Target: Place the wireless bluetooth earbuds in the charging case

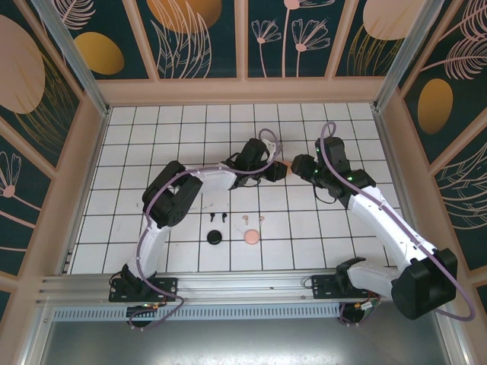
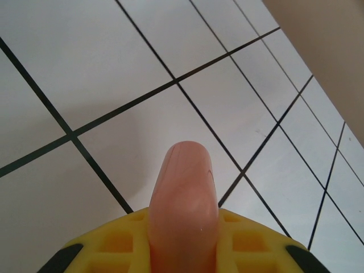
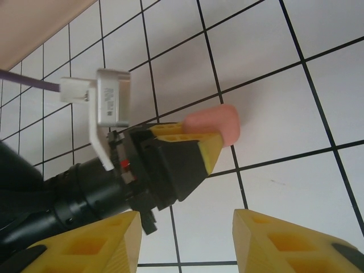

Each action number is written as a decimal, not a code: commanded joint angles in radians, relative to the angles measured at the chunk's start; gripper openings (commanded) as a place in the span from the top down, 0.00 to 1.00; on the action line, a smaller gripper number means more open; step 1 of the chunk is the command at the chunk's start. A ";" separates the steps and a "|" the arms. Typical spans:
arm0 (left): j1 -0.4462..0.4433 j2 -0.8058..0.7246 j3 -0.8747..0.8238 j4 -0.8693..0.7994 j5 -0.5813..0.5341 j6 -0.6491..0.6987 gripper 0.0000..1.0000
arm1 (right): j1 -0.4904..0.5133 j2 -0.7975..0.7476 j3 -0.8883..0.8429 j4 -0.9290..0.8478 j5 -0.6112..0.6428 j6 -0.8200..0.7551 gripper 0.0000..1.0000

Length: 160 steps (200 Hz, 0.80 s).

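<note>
Between yellow jaws, smooth rounded pink case [image 2: 183, 196]

The left arm [image 1: 205, 179] and right arm [image 1: 384, 220] are smooth white links between bulky black joint housings on black bases [image 1: 141, 287], each trailed by a loose lavender cable [image 1: 325, 141]. The fingers [image 3: 281, 244] are yellow wedges with gridded hollows and black edging. A small white camera box [image 3: 111, 102] is mounted on the left arm's black wrist; a green light [image 1: 348, 179] glows on the right arm.
</note>
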 commanded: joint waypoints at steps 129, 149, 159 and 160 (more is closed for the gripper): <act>0.003 0.068 0.143 -0.236 -0.075 0.037 0.62 | -0.013 -0.040 0.020 -0.023 0.004 0.001 0.47; 0.005 0.052 0.147 -0.258 -0.097 0.058 0.58 | -0.012 -0.044 0.024 -0.032 0.004 0.007 0.45; 0.007 0.042 0.146 -0.265 -0.109 0.070 0.57 | -0.011 -0.047 0.022 -0.036 0.006 0.011 0.44; 0.007 0.040 0.145 -0.266 -0.109 0.071 0.57 | -0.011 -0.047 0.022 -0.037 0.005 0.011 0.44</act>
